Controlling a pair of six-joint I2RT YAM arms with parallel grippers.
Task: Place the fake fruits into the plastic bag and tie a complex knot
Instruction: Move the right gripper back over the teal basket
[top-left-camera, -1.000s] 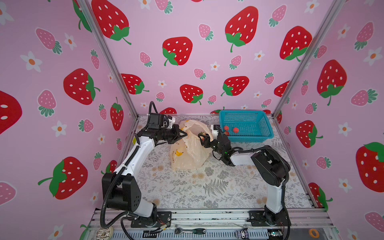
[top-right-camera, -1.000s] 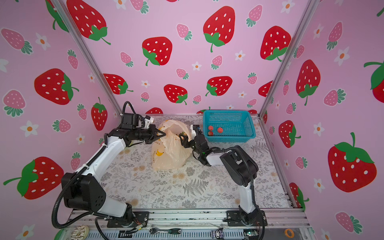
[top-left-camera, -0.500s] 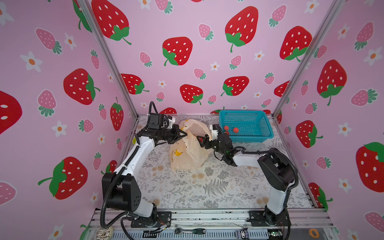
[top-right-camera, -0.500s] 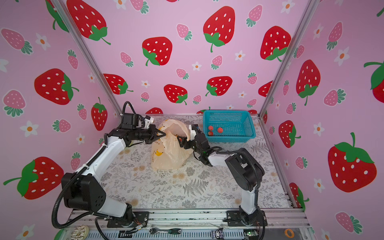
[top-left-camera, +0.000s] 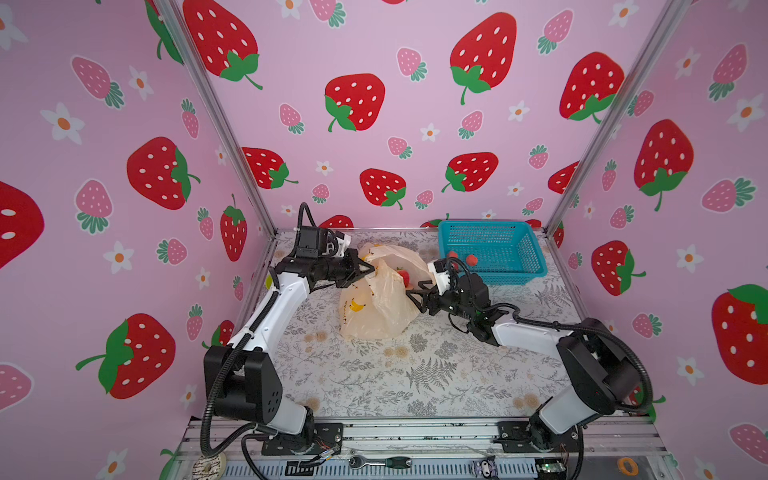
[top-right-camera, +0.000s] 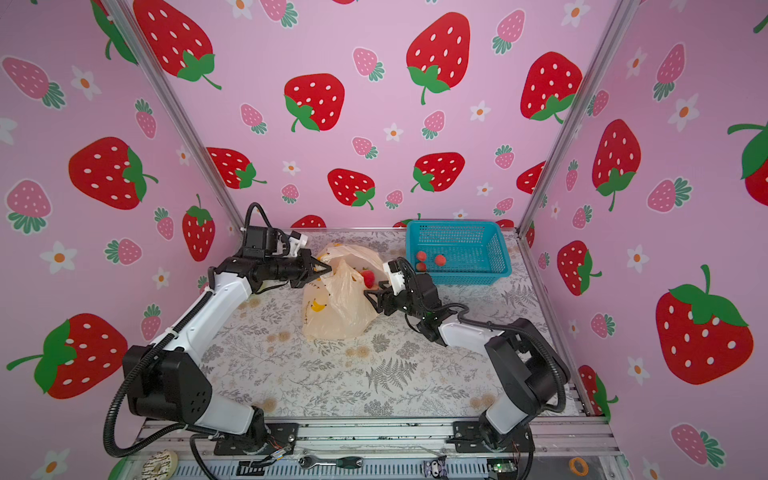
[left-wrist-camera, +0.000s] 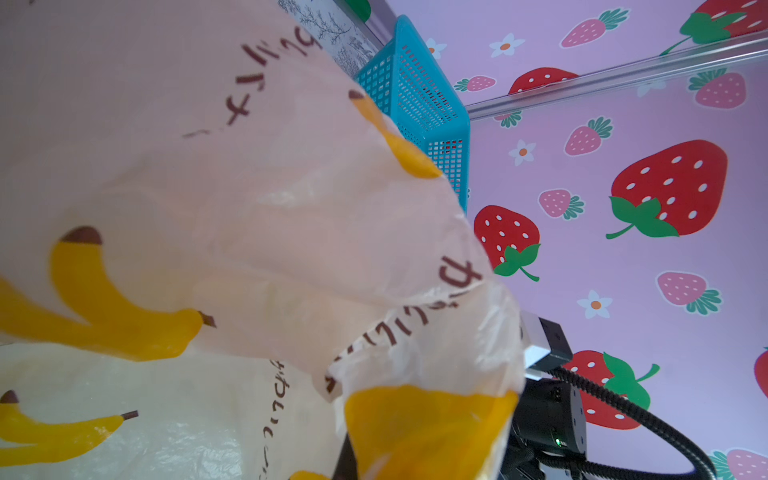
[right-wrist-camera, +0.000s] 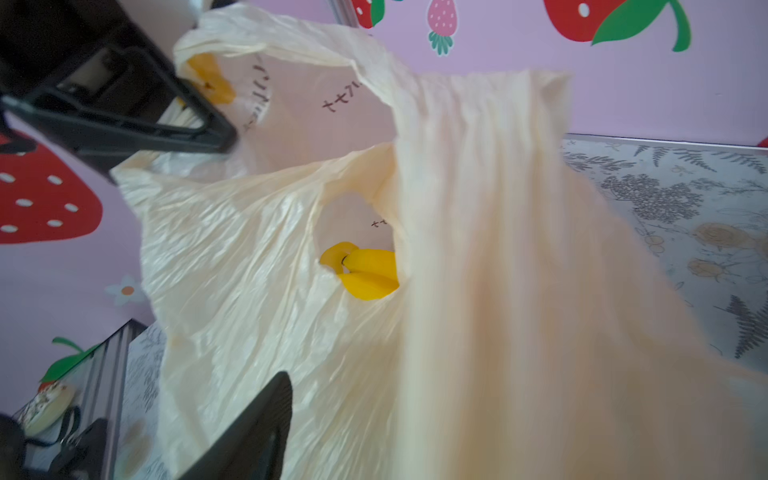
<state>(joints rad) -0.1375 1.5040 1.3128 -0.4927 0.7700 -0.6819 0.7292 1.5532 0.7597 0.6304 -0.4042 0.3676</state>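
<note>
Toward the far middle of the tabletop (top-left-camera: 415, 374) stands the plastic bag (top-left-camera: 374, 307), its mouth open. On its left, the left claw (top-left-camera: 368, 268) is fully closed, pinching the bag's upper rim. On its right, the right claw (top-left-camera: 415, 294) has its jaws apart and empty, just beside a strawberry (top-left-camera: 404, 275) at the mouth. Yellow bananas (right-wrist-camera: 368, 272) lie inside the bag. More strawberries (top-left-camera: 471, 259) sit in the blue basket (top-left-camera: 490, 239) at far right.

A robot lab booth: strawberry-papered walls (top-left-camera: 415, 41), aluminium frame posts (top-left-camera: 221, 124).
</note>
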